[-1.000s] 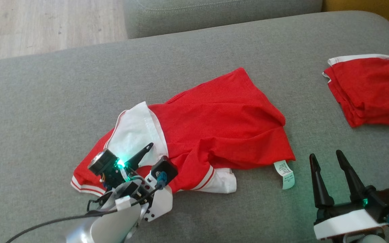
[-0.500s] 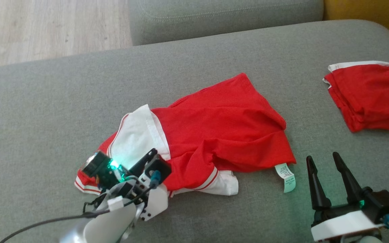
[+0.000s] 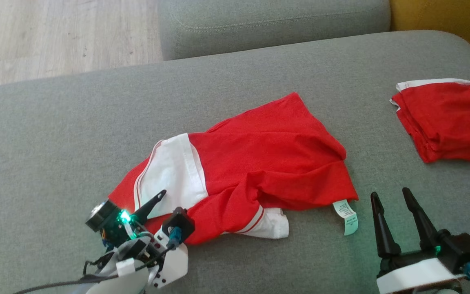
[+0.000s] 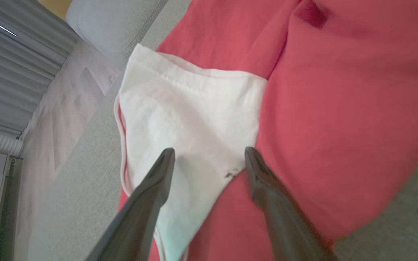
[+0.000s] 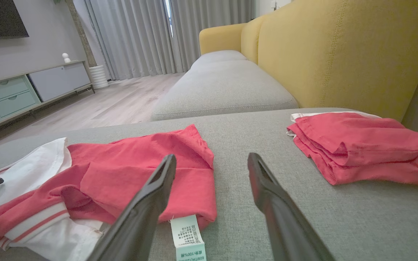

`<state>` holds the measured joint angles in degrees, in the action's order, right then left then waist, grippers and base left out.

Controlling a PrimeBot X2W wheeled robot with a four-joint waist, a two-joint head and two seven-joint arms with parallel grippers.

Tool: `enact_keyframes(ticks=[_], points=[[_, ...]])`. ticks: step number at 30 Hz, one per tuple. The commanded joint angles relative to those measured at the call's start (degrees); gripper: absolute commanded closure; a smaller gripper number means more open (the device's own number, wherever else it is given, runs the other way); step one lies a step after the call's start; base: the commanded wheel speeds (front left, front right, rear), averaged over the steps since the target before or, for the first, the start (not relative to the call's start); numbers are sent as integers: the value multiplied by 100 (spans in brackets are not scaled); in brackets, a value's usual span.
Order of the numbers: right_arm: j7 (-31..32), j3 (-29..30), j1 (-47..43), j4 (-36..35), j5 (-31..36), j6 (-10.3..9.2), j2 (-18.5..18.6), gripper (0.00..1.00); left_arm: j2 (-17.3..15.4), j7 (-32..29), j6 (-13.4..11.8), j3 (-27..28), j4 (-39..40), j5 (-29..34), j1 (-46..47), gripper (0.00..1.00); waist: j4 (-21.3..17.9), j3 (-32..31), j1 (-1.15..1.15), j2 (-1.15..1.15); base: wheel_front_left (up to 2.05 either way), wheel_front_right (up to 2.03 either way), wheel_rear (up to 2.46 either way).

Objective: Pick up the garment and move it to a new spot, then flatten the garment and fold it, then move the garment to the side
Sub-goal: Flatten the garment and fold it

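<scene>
Now the left gripper (image 4: 209,156) points at the white panel of the garment (image 3: 267,163), its 2 fingers spread; the right gripper (image 3: 391,195), likewise spread and empty, sits near the label (image 3: 346,214).

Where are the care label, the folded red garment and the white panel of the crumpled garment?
care label (image 3: 346,212), head view, middle of the pale tag.
folded red garment (image 3: 447,118), head view, centre of its top red layer.
white panel (image 3: 174,175), head view, middle of the white cloth.
</scene>
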<state>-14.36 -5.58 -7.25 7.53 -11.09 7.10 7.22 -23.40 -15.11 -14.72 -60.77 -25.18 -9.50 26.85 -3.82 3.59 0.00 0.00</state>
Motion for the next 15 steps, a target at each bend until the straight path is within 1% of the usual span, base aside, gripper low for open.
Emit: enact_keyframes(ticks=[1, 5, 10, 13, 15], points=[[-63, -100, 66, -194, -33, 39, 80, 0, -174, -7, -61, 189, 175, 44, 206, 0, 7, 7, 0, 0, 0, 0, 0], [-63, -70, 66, -205, -40, 39, 83, 0, -345, -121, -101, 148, 422, 70, 127, 0, 34, 18, 0, 0, 0, 0, 0], [-63, -73, 73, -208, -43, 39, 67, 0, -537, -238, -266, 158, 599, 162, 118, 0, 54, 33, 0, 0, 0, 0, 0], [-63, -109, 100, -198, -49, 39, 64, 0, -559, -204, -381, 198, 594, 184, 139, 0, 35, 43, 0, 0, 0, 0, 0], [-63, -134, 117, -185, -55, 39, 70, 0, -544, -215, -379, 210, 559, 135, 134, 0, 12, 42, 0, 0, 0, 0, 0]])
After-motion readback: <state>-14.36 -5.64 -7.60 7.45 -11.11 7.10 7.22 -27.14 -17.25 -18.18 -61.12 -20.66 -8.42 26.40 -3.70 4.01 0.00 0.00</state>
